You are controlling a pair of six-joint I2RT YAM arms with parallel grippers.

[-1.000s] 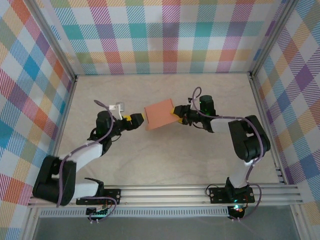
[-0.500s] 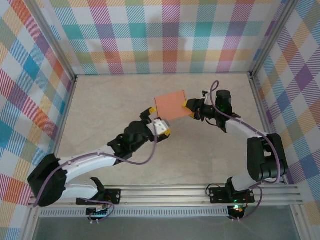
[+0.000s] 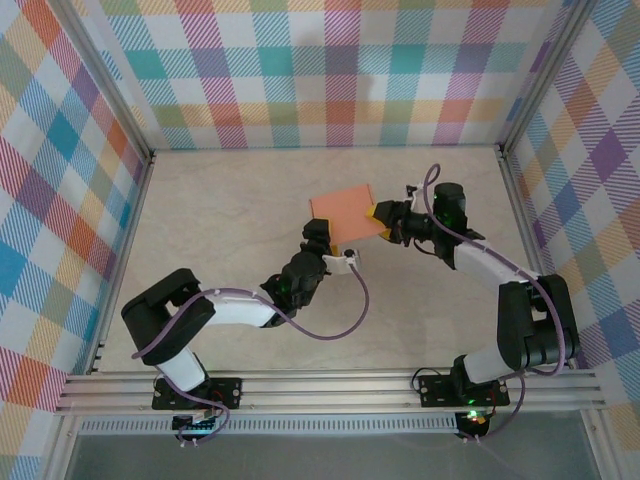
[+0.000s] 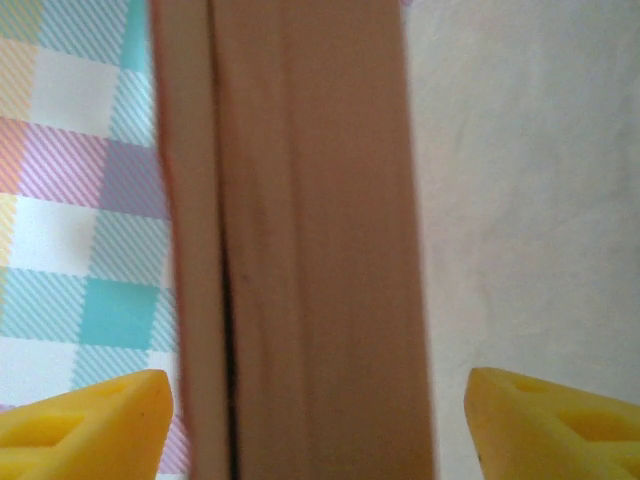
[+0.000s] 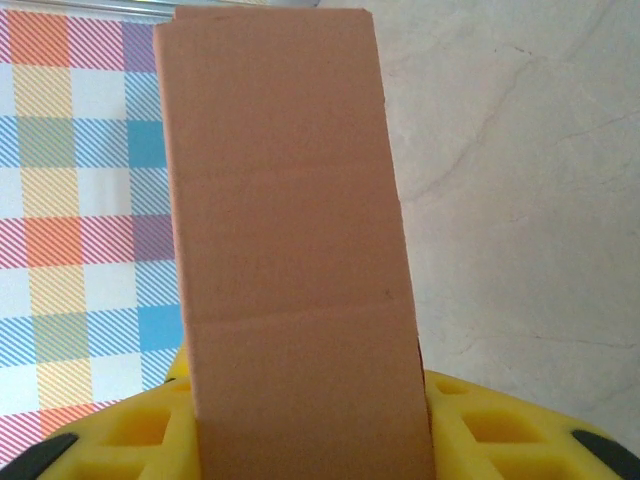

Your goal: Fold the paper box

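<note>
The paper box (image 3: 341,211) is a salmon-orange folded box held above the table's middle. My right gripper (image 3: 377,216) is shut on its right end; in the right wrist view the box (image 5: 285,220) rises from between the yellow pads (image 5: 500,430) of the right gripper (image 5: 310,435). My left gripper (image 3: 322,229) sits at the box's near edge. In the left wrist view the box (image 4: 300,250) stands between the yellow fingertips (image 4: 90,420) of the left gripper (image 4: 320,430). They are spread wide, and the right one stays clear of the card. A dark seam runs down the box's left side.
Plaid walls (image 3: 330,70) close in the pale marbled table (image 3: 230,190) at the back and sides. An aluminium rail (image 3: 330,385) runs along the near edge by the arm bases. Purple cables (image 3: 352,310) loop off both arms.
The right gripper carried the box up and to the right, then held it still. The left arm stretched out after it and now points at the box's near edge.
</note>
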